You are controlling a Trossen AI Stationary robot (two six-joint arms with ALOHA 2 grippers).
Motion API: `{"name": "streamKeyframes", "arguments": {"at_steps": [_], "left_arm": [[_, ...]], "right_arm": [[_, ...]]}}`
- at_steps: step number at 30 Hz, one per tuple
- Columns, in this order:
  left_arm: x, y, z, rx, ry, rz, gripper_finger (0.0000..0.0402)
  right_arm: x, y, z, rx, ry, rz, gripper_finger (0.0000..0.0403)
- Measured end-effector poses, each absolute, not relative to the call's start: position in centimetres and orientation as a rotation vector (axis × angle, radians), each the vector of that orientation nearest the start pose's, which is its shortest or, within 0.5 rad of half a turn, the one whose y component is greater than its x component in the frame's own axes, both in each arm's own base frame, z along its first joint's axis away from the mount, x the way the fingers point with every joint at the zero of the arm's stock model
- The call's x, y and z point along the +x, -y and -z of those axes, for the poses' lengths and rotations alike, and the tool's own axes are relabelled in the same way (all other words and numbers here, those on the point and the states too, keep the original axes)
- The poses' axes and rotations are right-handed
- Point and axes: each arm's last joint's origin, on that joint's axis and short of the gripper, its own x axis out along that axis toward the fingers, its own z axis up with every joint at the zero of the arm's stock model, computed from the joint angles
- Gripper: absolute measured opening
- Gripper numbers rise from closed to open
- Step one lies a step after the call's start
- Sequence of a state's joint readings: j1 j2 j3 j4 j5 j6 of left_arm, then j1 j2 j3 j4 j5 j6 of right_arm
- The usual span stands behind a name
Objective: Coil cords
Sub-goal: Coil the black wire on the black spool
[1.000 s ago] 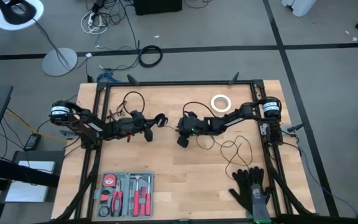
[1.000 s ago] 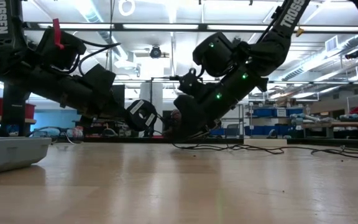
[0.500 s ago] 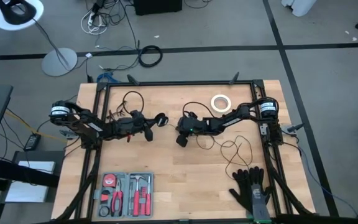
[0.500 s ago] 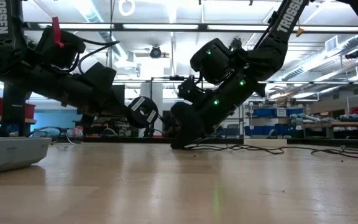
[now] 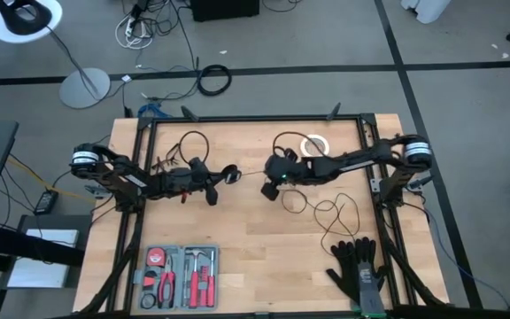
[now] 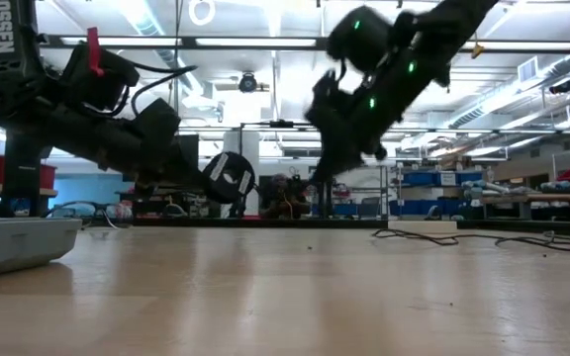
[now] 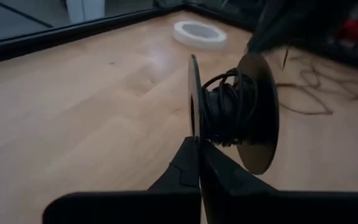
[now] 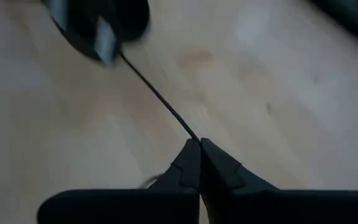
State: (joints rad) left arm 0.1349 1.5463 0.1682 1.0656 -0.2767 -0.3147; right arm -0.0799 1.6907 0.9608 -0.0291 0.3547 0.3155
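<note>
Lab floor, grey, all round the wooden table; black frame rails run along its far and side edges. Open bare wood at centre-front; front-left corner taken by a tool tray, front-right by black gloves.

Left arm lies low across the table's left half. Left gripper has its jaws pressed together on the edge of the puck, a small black spool held on edge near table centre, cord turns wound round its hub.

Right arm reaches in from the right rail, raised off the wood. Right gripper sits just beside the puck, jaws pinching the cord, which runs taut from fingertips to puck.

Loose cord loops lie on the wood under the right arm. White tape ring near the far edge, behind that arm.
</note>
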Motion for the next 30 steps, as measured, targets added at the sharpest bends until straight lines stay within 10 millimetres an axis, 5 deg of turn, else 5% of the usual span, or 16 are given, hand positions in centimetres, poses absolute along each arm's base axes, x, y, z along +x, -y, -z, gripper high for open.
{"name": "streamKeyframes", "arguments": {"at_steps": [5,13,18,30], "left_arm": [[22.2,-3.9,-11.1,-0.235,-0.335,-0.480,0.0000],[25.6,-4.5,-12.9,-0.175,-0.442,-0.518,0.0000],[26.4,-4.5,-14.0,-0.191,-0.350,-0.512,0.0000],[25.2,-4.3,-13.0,-0.291,-0.326,-0.463,0.0000]], "right_arm": [[35.3,3.8,-20.1,0.220,-0.481,0.453,0.0001],[39.7,3.3,-18.0,0.164,-0.504,0.380,0.0000],[41.9,2.8,-16.3,0.159,-0.557,0.298,0.0000],[40.6,2.9,-12.9,0.173,-0.834,0.392,0.0015]]}}
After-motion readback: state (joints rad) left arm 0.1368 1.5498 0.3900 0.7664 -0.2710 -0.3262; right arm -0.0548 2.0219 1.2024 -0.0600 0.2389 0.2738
